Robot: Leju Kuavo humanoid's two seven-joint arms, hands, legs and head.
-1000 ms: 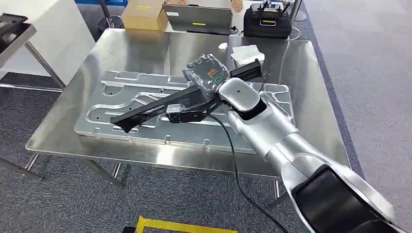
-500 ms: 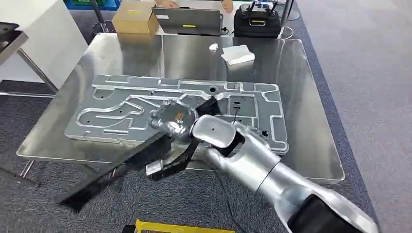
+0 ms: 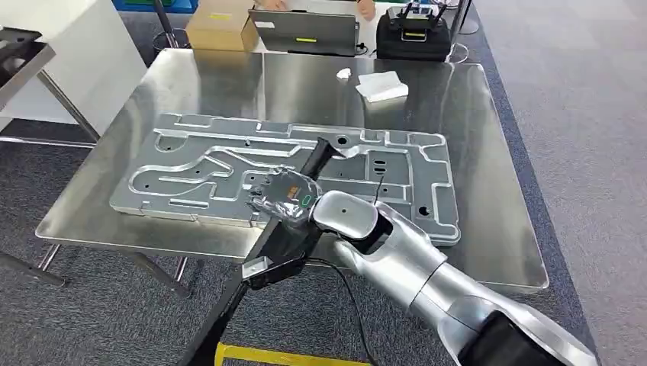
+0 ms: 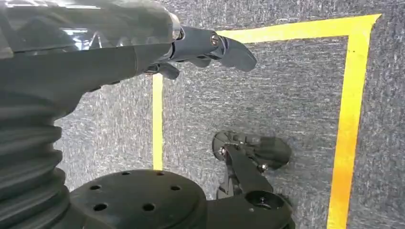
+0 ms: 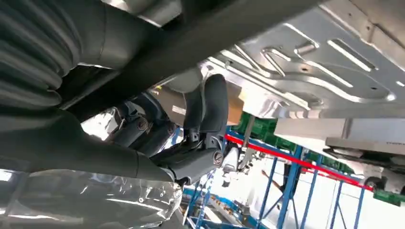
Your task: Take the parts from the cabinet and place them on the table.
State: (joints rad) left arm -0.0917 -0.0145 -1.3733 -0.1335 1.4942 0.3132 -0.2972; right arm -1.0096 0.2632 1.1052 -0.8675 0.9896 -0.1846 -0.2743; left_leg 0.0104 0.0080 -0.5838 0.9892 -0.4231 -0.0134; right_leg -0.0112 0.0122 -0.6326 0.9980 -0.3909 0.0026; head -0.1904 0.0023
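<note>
A long black bar (image 3: 259, 255) runs from over the big silver machined plate (image 3: 206, 164) down past the table's near edge toward the floor. My right hand (image 3: 284, 200), under a clear cover, grips the bar about midway, above the plate's near edge. In the right wrist view its dark fingers (image 5: 210, 109) wrap the black bar (image 5: 229, 33), with the plate (image 5: 310, 62) beyond. My left hand (image 4: 210, 47) hangs over the carpet with its fingers apart and nothing in it.
The steel table (image 3: 496, 198) carries the plate and a white cloth (image 3: 381, 85). Behind it are a cardboard box (image 3: 217, 27), a laptop (image 3: 305, 30) and a black case (image 3: 416, 34). A white cabinet (image 3: 69, 53) stands at left. Yellow tape (image 3: 282, 357) marks the floor.
The bar lay nearly level across the plate a second ago. My right hand has drawn back toward the near edge and the bar has swung steeply, its near end dropping below the table. The view shifted too.
</note>
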